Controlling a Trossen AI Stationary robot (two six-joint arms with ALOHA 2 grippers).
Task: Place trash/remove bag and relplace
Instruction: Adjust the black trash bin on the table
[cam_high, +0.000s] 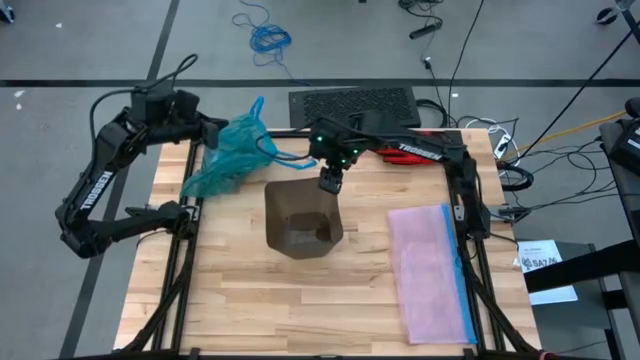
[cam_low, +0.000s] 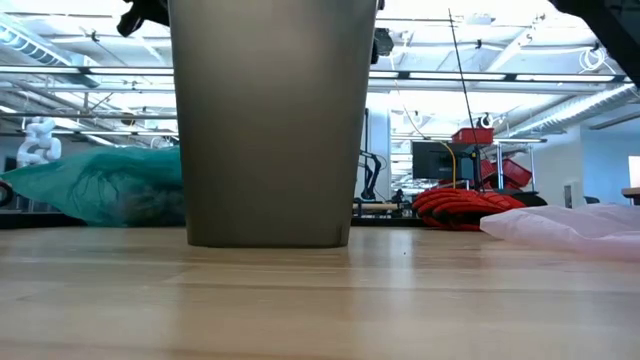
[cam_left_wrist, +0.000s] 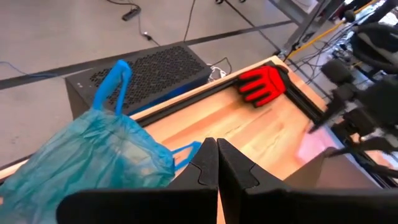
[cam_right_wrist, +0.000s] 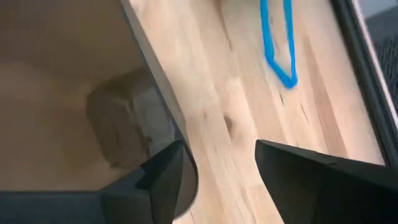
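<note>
Grey bin (cam_high: 302, 218) sits upright approx mid-desk, a bit toward the far edge, no liner in it that I can see, w/ nothing lying at the bottom. Right gripper (cam_high: 331, 181) hangs right over the bin's far rim; in the right wrist view its fingers (cam_right_wrist: 166, 180) are spread apart, one on each side of the rim wall, nothing held btwn them. Same view shows the bare floor down inside the bin and a blue drawstring loop (cam_right_wrist: 278, 43) lying on the bare wood just beside it. The teal bag (cam_high: 234, 150) is slumped on the far-left part of the desk (cam_high: 250, 300), bunched up w/ its blue ties sticking out, one pointing up past the far edge and one trailing toward the bin. Left gripper (cam_left_wrist: 217, 163) is up by the far-left corner right next to the bag, fingers pressed together w/ nothing in them. Pink translucent bag (cam_high: 430, 268) w/ a blue edge lies flat along the right side of the desk, well apart from the bin. Red-and-black glove (cam_left_wrist: 263, 84) sits at the far edge toward the right corner. Low view is mostly just the bin front & center, teal bag behind it.
</note>
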